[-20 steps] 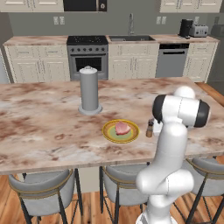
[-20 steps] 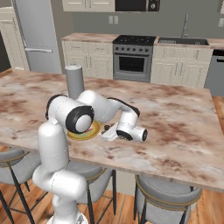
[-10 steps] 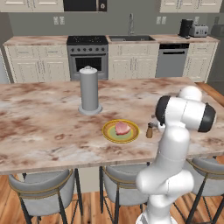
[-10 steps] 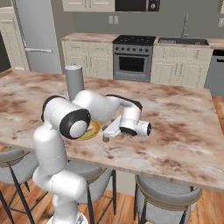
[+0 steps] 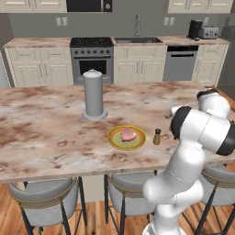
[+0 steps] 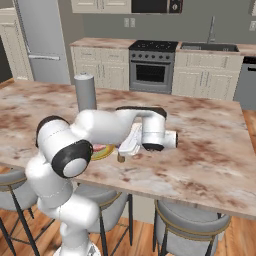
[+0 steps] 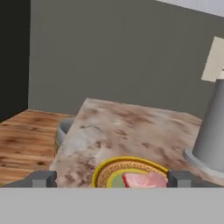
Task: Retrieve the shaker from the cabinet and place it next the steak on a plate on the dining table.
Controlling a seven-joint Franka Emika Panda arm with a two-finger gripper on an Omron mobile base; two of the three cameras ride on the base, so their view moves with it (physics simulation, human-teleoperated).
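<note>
**Shaker parked next to the plate, gripper wide open**

Looking at the dining table [image 5: 41, 133] from the left base camera: shaker [image 5: 157, 137] standing upright on the marbled top, just right of the plate [image 5: 126, 137], close to it but not touching. Steak [image 5: 128, 134] sitting in the middle of that plate. Tall grey cylinder [image 5: 94, 94] with a knob top a bit farther back and to the left, well apart from the shaker.

From the right base camera: gripper [image 6: 128, 146] raised well above the tabletop, backed away from the shaker [image 6: 120, 158], fingers spread, nothing between them. Shaker standing clear of the hand there, with nothing touching it. Plate [image 6: 102, 152] poking out from behind the arm.

Hand camera: two dark fingertips [image 7: 41, 179] way out at the left and right of the bottom, fully spread, with the plate [image 7: 107, 169] and steak [image 7: 142, 180] sitting between them in the picture. Grey cylinder [image 7: 212, 131] off to the right, wooden floor [image 7: 22, 140] down past the table edge on the left.

Back wall: stove [image 5: 91, 55], sink [image 5: 137, 40] and cream cabinets [image 5: 30, 66] along the far counter, grey stools [image 5: 43, 197] tucked under the near edge of the table.
</note>
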